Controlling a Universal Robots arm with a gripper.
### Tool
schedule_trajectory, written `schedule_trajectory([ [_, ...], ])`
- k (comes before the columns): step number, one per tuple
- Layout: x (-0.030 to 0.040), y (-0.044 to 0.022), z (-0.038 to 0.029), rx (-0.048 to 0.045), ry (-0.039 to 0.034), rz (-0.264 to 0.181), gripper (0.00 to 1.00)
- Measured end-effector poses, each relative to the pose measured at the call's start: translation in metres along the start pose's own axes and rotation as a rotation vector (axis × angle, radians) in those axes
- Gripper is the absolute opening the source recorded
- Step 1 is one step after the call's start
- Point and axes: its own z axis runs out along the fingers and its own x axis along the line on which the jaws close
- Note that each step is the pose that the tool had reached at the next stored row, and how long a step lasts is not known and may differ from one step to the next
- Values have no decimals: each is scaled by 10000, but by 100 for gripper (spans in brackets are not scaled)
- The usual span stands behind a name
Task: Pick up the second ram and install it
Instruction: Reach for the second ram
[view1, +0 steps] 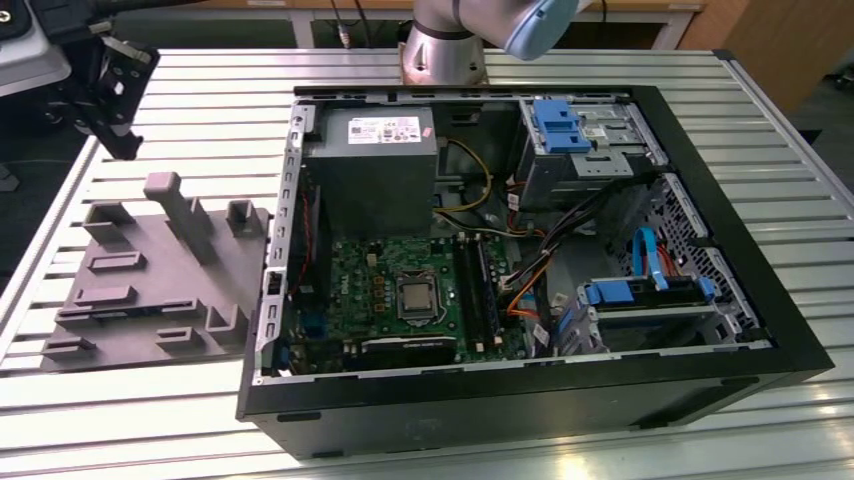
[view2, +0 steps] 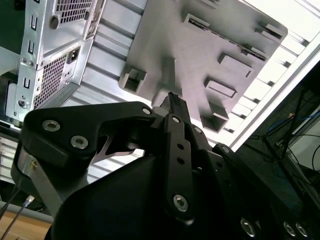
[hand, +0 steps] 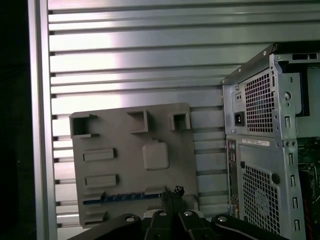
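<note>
Hovering over the grey moulded plastic tray (hand: 125, 135) with the black gripper (hand: 173, 191) pressed together, empty; slim blue-green second ram (hand: 122, 198) lying in the tray, neither lifted nor installed yet.

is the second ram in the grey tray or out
In: the second ram sits edge-up in a slot of the grey tray, in the first wrist view.

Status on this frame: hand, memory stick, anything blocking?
Hand shut, over the grey tray. Memory stick sits in the tray, not gripped. Nothing between them.
</note>
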Motion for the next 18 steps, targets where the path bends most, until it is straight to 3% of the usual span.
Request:
schedule_trajectory([
  [18, 38, -49, 37, 0, 0, 0, 11],
])
